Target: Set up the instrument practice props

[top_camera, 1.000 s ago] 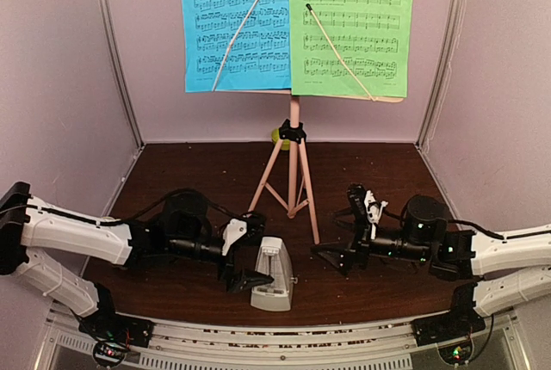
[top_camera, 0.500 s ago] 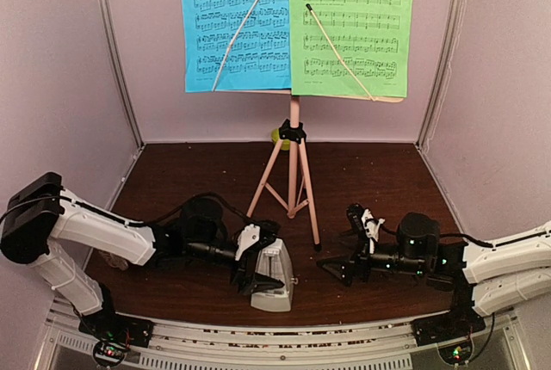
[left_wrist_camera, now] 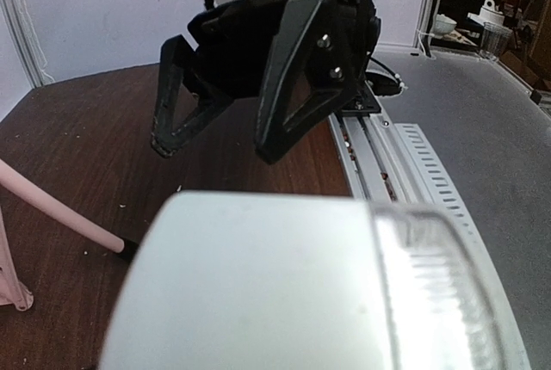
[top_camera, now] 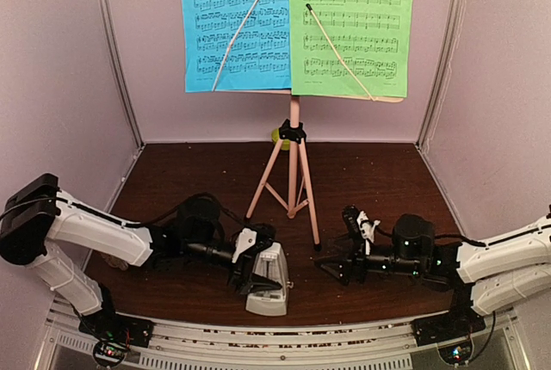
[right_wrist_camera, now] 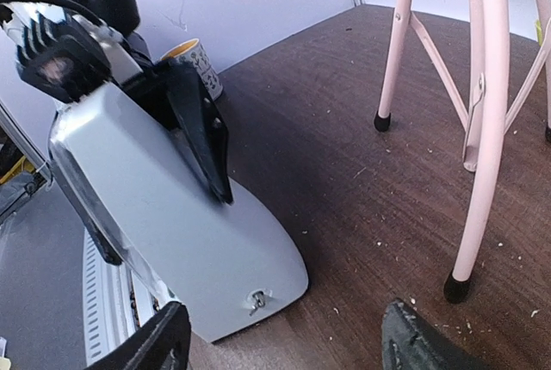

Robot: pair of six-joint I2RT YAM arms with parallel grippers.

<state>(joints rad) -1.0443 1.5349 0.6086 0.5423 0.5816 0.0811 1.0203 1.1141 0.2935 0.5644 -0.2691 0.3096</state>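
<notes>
Standing upright at the middle of the dark brown wooden desk (top_camera: 198,172) is the pink perforated music stand (top_camera: 294,114), its tripod legs spread on the wood. The blue music sheet (top_camera: 232,9) hangs on the stand's left half and the green music sheet (top_camera: 353,0) on its right half, their inner edges meeting, each with a thin pale rod lying slantwise across it.

The small white pyramid metronome with a clear cover (top_camera: 270,284) sits in front of the stand, toward the near edge and slightly left of the pole. The left pincer (top_camera: 261,268) is clenched on the metronome, coming in from the stand's left. In the right wrist view one black finger (right_wrist_camera: 204,133) presses on the metronome's (right_wrist_camera: 172,224) side and the other shows at its opposite edge. The base sits flat on the desk.

The right pincer (top_camera: 336,245) hangs low in front of the stand and to its right, near the foot of the front tripod leg, released, with its jaws spread wide and holding nothing. It faces the metronome from close by without touching it.

A small lime-green bowl (top_camera: 277,138) peeks out just behind the stand's tripod hub. A white orange-lined mug (right_wrist_camera: 196,56) stands to the stand's left, beyond the left arm.
</notes>
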